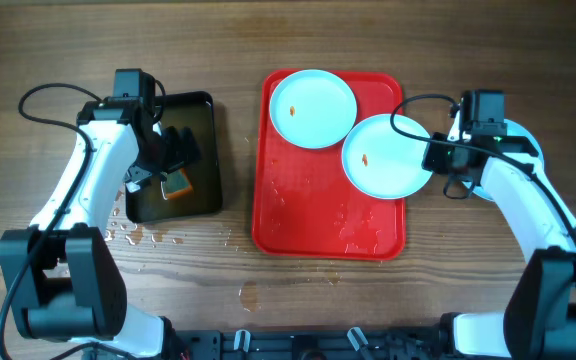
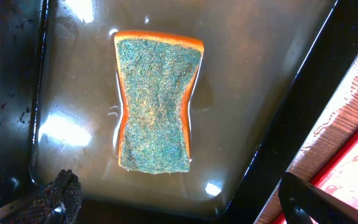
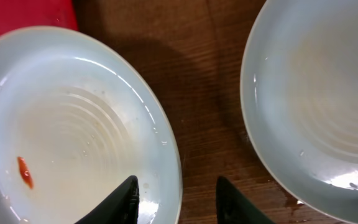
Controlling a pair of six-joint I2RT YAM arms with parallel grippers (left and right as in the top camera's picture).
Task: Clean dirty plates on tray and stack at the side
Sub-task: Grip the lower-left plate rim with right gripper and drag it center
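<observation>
As right fingers (image 3: 123, 205) straddle plate (image 3: 79, 137) rim, partly open

Sponge (image 1: 176, 185): was largely covered by the left arm (image 1: 98, 170) overhead; only part of its green face and orange edge showed.
Left fingers (image 2: 61, 193): were cut off by the bottom edge, tips only.
Right fingers (image 3: 124, 202): tips only; contact with the rim could not be told.
Stained plate (image 3: 73, 143): was cropped left and below in the right wrist view.
Second plate (image 3: 316, 93): was cropped above and right.

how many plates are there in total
3. One plate sits at the tray's far end; a second plate overhangs its right edge; a third plate lies on the table beside it, hidden overhead by the right arm.
</observation>
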